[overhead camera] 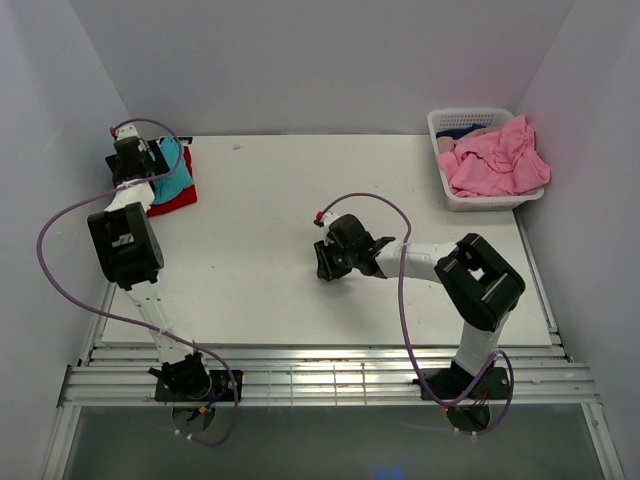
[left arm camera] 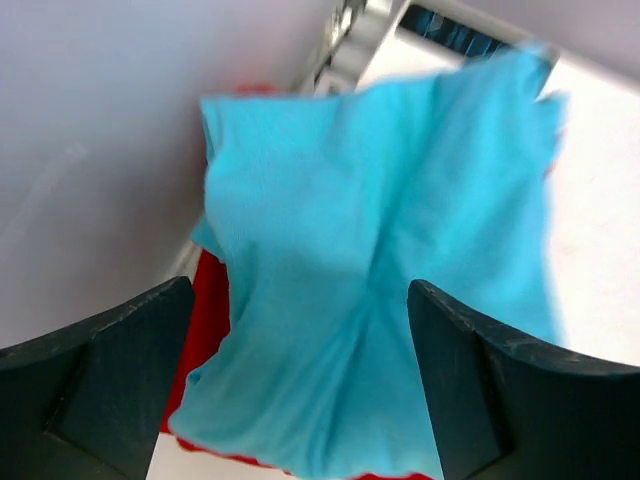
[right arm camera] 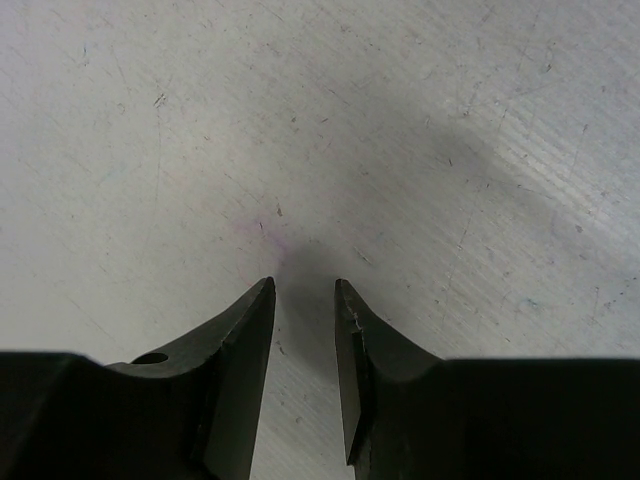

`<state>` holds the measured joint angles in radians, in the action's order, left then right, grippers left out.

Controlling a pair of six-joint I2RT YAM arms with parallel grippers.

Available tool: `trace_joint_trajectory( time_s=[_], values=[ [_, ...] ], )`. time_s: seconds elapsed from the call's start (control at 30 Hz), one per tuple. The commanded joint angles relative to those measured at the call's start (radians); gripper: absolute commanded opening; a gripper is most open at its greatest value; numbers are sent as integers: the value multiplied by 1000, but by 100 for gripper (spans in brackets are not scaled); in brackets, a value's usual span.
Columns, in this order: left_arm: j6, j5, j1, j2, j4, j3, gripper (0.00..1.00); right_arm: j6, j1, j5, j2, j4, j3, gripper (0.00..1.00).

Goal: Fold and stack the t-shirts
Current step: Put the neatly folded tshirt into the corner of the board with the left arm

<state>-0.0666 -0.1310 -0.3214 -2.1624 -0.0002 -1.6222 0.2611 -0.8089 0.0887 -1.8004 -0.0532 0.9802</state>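
Left claw (left arm camera: 300, 290): fingers wide apart, gripping nothing, hanging right over the teal t-shirt (left arm camera: 380, 220). It lies on the red t-shirt (left arm camera: 205, 320), upper left of the top view. Looks like the stacking drop. Retreat straight up so no finger snags cloth. Teal sits skewed and rumpled and could use squaring. Right claw (right arm camera: 305, 290): narrow gap, empty, over bare table (right arm camera: 150, 120), mid-frame. Pink t-shirts (overhead camera: 495, 160) wait in the white basket (overhead camera: 440, 125), upper right.
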Motion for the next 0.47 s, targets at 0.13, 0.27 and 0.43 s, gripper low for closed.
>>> trace_joint_trajectory(
  time_s=[0.13, 0.27, 0.43],
  values=[
    [60, -416, 110, 390, 408, 142, 98, 12, -24, -67, 39, 116, -51, 37],
    [-21, -570, 146, 553, 456, 225, 98, 15, -29, -158, 93, 200, 4, 37],
    [-33, -546, 241, 696, 444, 346, 98, 1, -36, -294, 272, 205, 18, 32]
  ],
)
